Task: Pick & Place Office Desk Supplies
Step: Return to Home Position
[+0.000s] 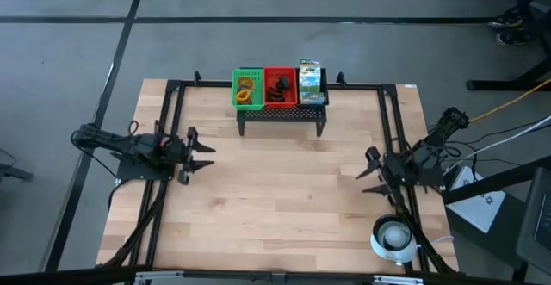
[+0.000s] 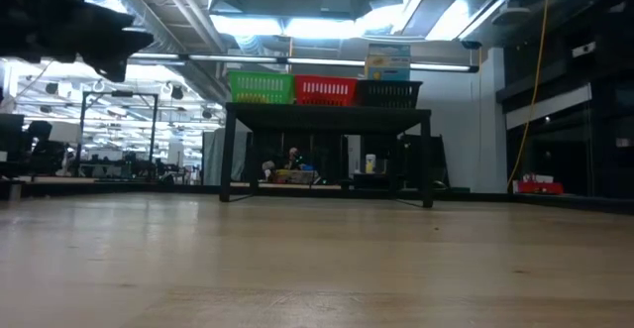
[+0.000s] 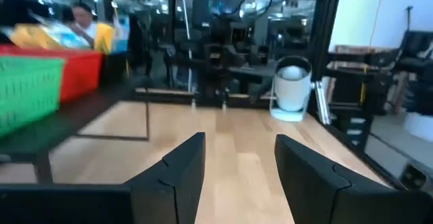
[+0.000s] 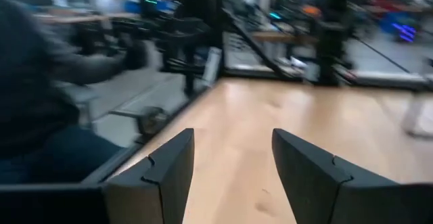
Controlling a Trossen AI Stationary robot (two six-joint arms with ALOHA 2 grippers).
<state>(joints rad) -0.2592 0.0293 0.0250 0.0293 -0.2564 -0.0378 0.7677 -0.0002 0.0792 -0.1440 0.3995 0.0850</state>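
The office desk supplies lie in three small baskets on top of the black mesh stand (image 1: 282, 117) at the table's far middle. Orange and yellow loops fill the green basket (image 1: 248, 89). Black clips sit in the red basket (image 1: 280, 88). Printed packets (image 1: 310, 78) stand upright in the black basket (image 2: 388, 93). My left gripper (image 1: 209, 157) hovers open at the table's left side, pointing level toward the middle, nothing between its fingers (image 3: 183, 166). My right gripper (image 1: 366, 173) hovers open at the right side, also level and holding nothing (image 4: 233, 137).
A round white object (image 1: 394, 236) stands at the table's near right corner, on the near side of my right gripper. A black frame rail (image 1: 172, 130) runs along the table's left, far and right edges. Bare wood (image 1: 284, 199) lies between the two grippers.
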